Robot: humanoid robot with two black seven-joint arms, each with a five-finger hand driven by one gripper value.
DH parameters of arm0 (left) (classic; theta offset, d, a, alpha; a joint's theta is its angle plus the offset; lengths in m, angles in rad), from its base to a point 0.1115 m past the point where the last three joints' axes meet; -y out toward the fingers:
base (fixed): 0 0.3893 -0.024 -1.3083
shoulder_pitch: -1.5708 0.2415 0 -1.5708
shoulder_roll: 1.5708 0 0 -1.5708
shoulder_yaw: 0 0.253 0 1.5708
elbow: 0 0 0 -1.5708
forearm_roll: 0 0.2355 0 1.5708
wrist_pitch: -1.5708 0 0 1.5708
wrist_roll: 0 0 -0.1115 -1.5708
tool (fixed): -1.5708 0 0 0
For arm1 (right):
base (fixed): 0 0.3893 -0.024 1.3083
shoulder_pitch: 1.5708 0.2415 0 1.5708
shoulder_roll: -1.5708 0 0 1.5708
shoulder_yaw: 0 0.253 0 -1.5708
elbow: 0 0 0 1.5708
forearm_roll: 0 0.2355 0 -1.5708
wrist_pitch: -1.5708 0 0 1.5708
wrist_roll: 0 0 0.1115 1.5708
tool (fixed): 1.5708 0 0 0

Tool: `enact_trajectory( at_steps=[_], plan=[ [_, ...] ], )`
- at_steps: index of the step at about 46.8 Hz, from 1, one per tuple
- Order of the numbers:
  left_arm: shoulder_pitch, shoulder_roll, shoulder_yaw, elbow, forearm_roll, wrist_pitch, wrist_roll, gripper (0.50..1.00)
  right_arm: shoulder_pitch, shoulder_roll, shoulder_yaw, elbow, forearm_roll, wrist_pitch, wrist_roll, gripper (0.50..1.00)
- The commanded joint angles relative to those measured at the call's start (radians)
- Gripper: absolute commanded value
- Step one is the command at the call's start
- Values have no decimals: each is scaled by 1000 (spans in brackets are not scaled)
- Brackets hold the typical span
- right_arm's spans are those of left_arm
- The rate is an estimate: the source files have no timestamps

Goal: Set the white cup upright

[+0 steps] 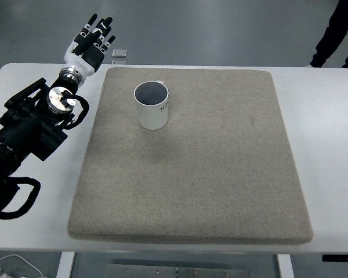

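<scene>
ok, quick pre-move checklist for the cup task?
1. Cup upright, mouth up: ok.
2. Cup fully on the mat, away from its edges: ok.
3. Left robot hand empty, fingers spread: ok.
4. Left robot hand clear of the cup, off past the mat's far left corner: ok.
5. Right arm position: cannot tell, out of view.
6. Person's legs at the far right, beyond the table: ok, not over the workspace.
</scene>
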Motion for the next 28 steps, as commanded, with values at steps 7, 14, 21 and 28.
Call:
enact_trajectory(
  at_steps=[7, 14, 21, 28],
  plan=[
    [2, -9, -78, 0, -4, 16, 81, 994, 0, 0, 1, 0, 1, 0, 0, 930],
    [5, -15, -107, 5, -28, 18, 129, 994, 0, 0, 1, 0, 3, 1, 0, 930],
    [26, -21, -111, -2, -102, 18, 144, 994, 0, 0, 3, 0, 3, 3, 0, 930],
    [34, -24, -111, 0, -114, 16, 144, 994, 0, 0, 3, 0, 3, 3, 0, 930]
  ],
)
